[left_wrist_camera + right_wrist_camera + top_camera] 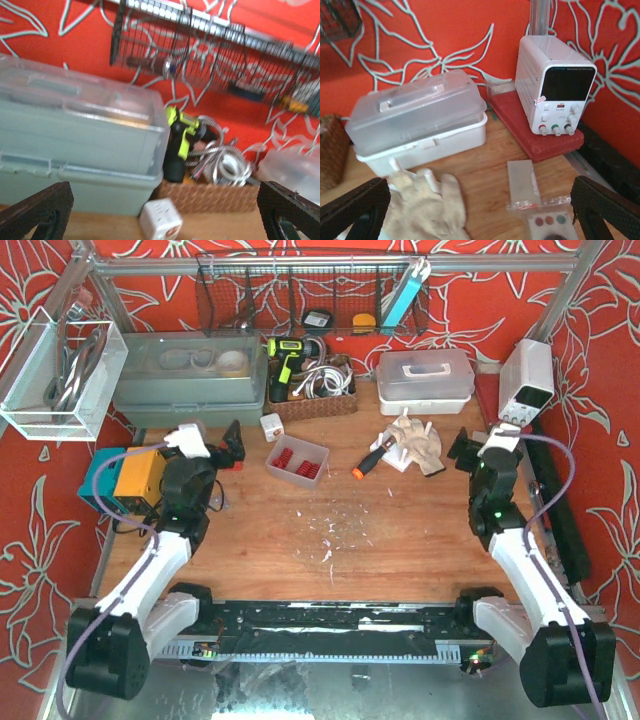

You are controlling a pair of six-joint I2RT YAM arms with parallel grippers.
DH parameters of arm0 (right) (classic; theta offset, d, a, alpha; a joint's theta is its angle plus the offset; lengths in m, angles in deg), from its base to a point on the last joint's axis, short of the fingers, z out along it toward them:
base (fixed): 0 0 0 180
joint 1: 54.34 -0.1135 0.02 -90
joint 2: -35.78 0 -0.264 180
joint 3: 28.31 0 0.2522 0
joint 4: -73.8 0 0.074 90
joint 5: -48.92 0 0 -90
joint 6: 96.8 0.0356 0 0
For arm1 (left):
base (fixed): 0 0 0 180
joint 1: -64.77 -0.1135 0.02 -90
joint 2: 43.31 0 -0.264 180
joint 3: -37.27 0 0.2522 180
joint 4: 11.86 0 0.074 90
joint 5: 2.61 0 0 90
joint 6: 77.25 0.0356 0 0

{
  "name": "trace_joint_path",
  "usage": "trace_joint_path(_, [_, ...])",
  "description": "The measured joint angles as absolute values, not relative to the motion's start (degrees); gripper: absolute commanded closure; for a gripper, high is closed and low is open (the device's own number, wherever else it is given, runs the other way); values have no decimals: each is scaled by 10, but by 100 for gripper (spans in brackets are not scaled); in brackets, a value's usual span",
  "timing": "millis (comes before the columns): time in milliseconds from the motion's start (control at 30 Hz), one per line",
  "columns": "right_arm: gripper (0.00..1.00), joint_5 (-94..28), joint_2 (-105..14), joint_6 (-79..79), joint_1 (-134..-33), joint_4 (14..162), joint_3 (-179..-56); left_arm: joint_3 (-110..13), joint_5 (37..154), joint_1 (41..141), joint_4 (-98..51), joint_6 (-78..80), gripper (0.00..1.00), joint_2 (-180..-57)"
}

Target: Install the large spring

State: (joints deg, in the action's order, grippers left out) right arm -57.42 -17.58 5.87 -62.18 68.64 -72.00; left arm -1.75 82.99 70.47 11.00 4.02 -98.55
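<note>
1. Upper centre on the desk (400, 530), red springs (297, 462) lie in a tray (322, 448), with a screwdriver (369, 463) and glove (415, 440) just right.
2. My left gripper (233, 447) and right gripper (462, 450) gape wide, empty.
3. Which one is large, I cannot tell.

The top view looks down from above and behind on the whole surface (400, 530), while both wrist views sit low and close, facing the back wall (90, 45): left toward the green box (75, 150) and drill (180, 140), right toward the white box (415, 120) and power supply (555, 90), all also visible from above.
</note>
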Motion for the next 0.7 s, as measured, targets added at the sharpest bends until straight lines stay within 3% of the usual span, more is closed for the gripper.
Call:
trace_joint_path(167, [1, -567, -184, 172, -621, 877, -861, -109, 819, 705, -39, -88, 1, -929])
trace_joint_path(400, [4, -468, -225, 227, -621, 989, -874, -71, 905, 704, -129, -186, 1, -859])
trace_joint_path(567, [12, -412, -282, 225, -621, 1032, -887, -48, 1008, 711, -132, -214, 1, -884])
trace_joint_path(700, [27, -407, -348, 219, -621, 1051, -913, -49, 1036, 769, -129, -205, 1, -933])
